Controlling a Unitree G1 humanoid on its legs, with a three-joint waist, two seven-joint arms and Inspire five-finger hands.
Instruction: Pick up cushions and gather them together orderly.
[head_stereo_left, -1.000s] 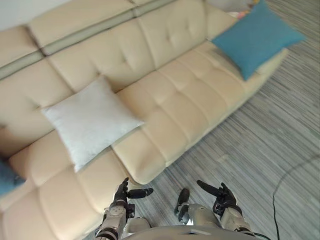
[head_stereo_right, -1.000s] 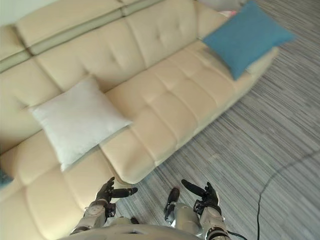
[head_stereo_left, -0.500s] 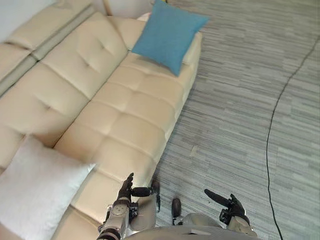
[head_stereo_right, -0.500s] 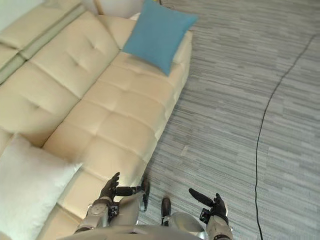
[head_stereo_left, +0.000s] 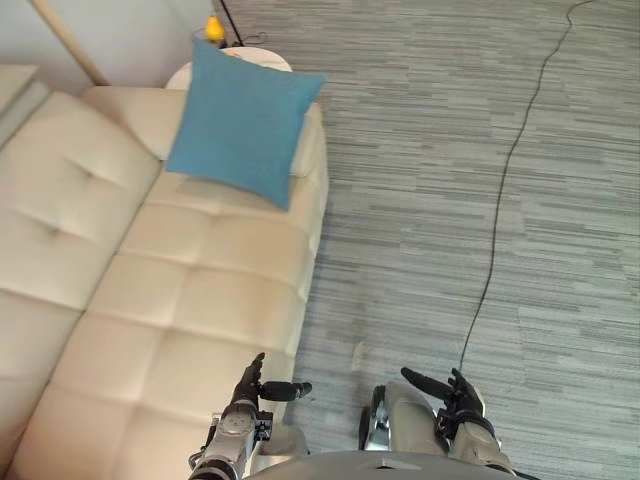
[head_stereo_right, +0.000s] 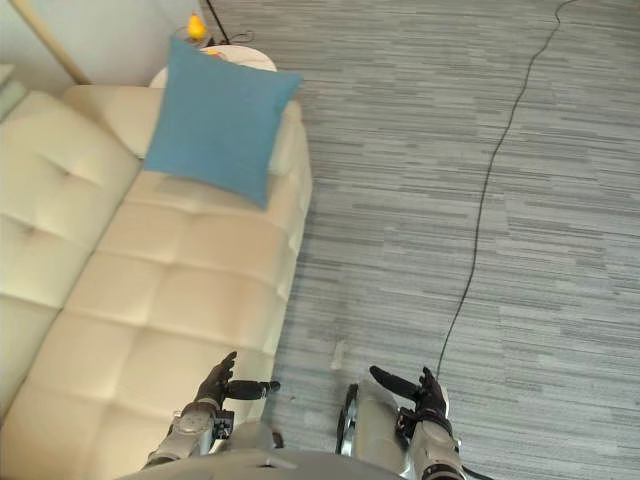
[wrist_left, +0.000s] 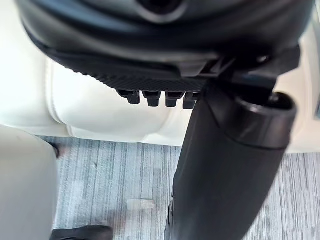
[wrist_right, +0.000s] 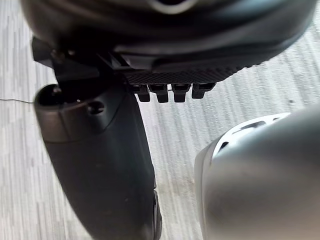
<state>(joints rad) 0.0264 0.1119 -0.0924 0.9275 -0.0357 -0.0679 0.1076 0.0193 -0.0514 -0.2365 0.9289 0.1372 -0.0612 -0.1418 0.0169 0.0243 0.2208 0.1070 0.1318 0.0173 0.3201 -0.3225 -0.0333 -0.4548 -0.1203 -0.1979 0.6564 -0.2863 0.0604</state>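
Note:
A blue square cushion (head_stereo_left: 243, 121) leans on the far armrest of the cream sofa (head_stereo_left: 150, 290). My left hand (head_stereo_left: 252, 388) hovers low over the sofa's front edge, open, thumb (wrist_left: 227, 165) out and nothing held. My right hand (head_stereo_left: 452, 395) is over the grey floor near the bottom right, also open with its thumb (wrist_right: 97, 160) extended and nothing in it. Both hands are far from the cushion.
A round white side table (head_stereo_left: 230, 62) with a small yellow object (head_stereo_left: 214, 28) stands behind the sofa's end, by the wall. Striped grey carpet (head_stereo_left: 470, 170) spreads to the right, crossed by a thin black cord (head_stereo_left: 510, 165).
The camera has swung right along the sofa. The white cushion has left the picture and the blue cushion now lies up and to the left. Both hands stay as they were.

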